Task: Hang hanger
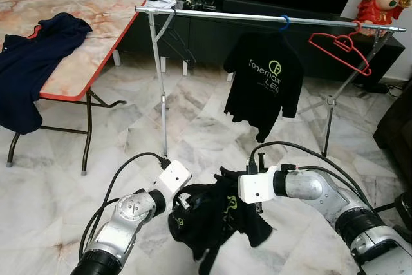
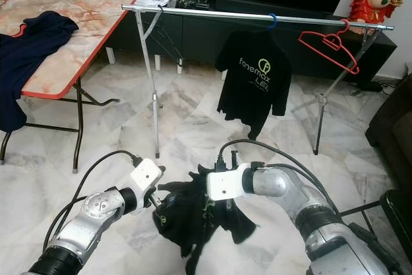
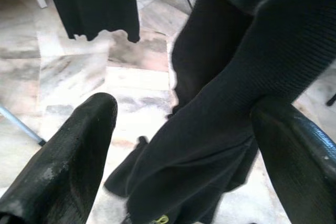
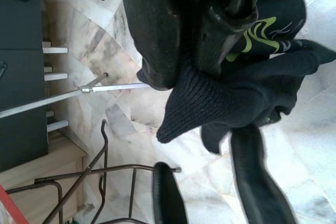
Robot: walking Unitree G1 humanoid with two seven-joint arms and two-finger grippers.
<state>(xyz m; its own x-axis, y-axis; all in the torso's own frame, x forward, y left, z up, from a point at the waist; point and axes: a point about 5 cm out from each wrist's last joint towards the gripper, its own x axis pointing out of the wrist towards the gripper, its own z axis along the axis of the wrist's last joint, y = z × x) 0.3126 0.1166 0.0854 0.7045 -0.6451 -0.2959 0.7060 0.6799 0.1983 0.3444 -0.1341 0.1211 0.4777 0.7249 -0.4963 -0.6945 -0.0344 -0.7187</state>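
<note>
Closest in, two silver robot arms reach forward over a marble floor (image 1: 212,127). Between them hangs a crumpled black shirt (image 1: 215,223) with green lettering. The left hand (image 1: 182,203) has its two black fingers spread, with a fold of the shirt running between them. The right hand (image 1: 235,175) is buried in the cloth and seems to pinch it, perhaps with a hanger inside, though I cannot tell for sure. Further off stands a metal clothes rail (image 1: 257,17). On it another black shirt (image 1: 264,85) hangs from a blue hanger hook (image 1: 284,24), and an empty red hanger (image 1: 338,46) hangs to its right. To the left, a dark blue garment (image 1: 35,62) lies on a marble-patterned tabletop (image 1: 96,24). The held shirt is well short of the rail, so the hanging looks not yet done
</note>
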